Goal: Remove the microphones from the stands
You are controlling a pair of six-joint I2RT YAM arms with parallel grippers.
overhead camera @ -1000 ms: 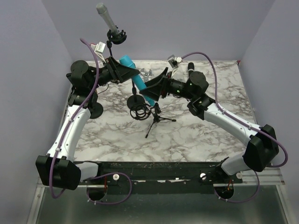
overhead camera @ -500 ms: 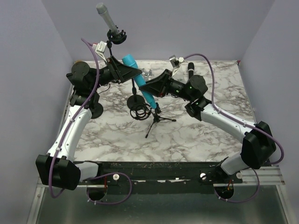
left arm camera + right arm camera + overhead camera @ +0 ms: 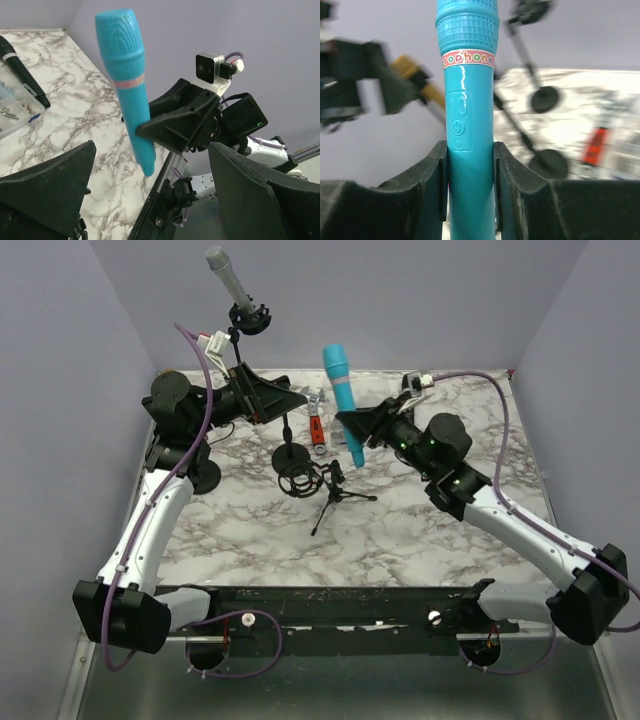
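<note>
We note the blue microphone (image 3: 340, 390) upright in the air, head up, well above the marble table (image 3: 450, 530) and apart from the small tripod stand (image 3: 335, 495) below it. The right gripper (image 3: 352, 426) is clamped narrow on the lower handle; the right wrist view shows both fingers (image 3: 431, 182) pressed to its sides, just under the buttons. The left gripper (image 3: 285, 400) stands wide and holds nothing, off to the microphone's left. We judge the lift-out done and the carry-away in hand. Next calls for a bare patch of marble, a slow lowering, and an upright set-down before release. The path should avoid the tripod legs and the red tool (image 3: 316, 430).
</note>
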